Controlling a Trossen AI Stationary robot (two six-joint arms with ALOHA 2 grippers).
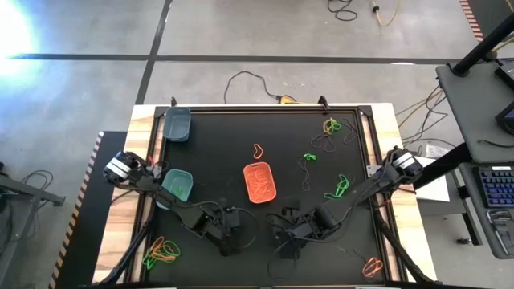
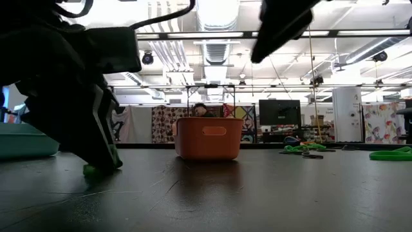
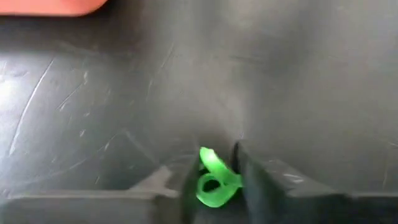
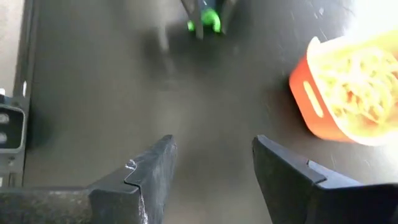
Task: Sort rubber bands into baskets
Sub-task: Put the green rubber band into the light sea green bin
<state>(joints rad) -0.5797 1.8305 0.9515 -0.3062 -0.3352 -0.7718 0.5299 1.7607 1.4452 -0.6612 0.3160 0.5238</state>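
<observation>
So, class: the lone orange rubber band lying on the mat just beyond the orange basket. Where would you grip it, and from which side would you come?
Come straight down from above: the orange rubber band lies flat on the black mat, so no side offers an edge. Pinch across one thin strand of the loop, fingers straddling it. It lies apart from the orange basket, so there is room to descend.
</observation>
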